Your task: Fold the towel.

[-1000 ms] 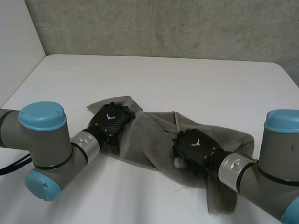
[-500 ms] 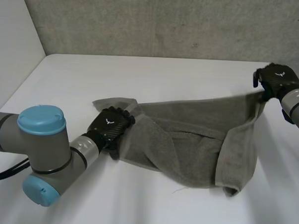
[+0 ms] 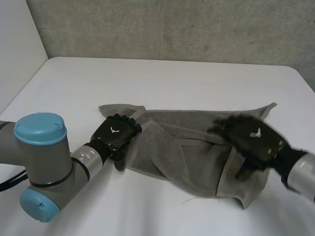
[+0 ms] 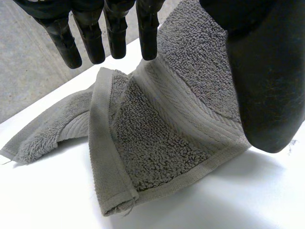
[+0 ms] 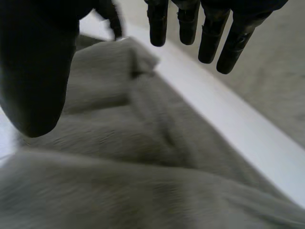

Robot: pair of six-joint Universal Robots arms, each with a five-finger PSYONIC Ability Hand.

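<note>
Grey terry cloth makes up the towel (image 3: 187, 145), which is spread in a rumpled band across the near half of the white table (image 3: 164, 81), with layers bunched and overlapped along its middle. The left hand (image 3: 114, 134) is laid on the towel's left end, just beside a turned-over corner (image 3: 108, 109). In the left wrist view its fingers (image 4: 114, 33) are held straight above the pile and its thumb (image 4: 262, 81) is kept apart from them, so nothing is gripped. The right hand (image 3: 250, 139) is placed over the towel's right part, where the cloth is doubled back on itself. In the right wrist view its fingers (image 5: 209, 38) are likewise straight, with cloth beneath the palm and nothing pinched.

The towel is judged soft, limp and fairly thick. It will sag and crease wherever it is unsupported, and its looped pile is unlikely to slip between fingers. A stitched hem (image 4: 176, 180) is visible along the edge, and this firmer band is judged the best place for a hold. Two corners of one short edge should be pinched, so that the layers can be drawn flat before any fold is laid.
</note>
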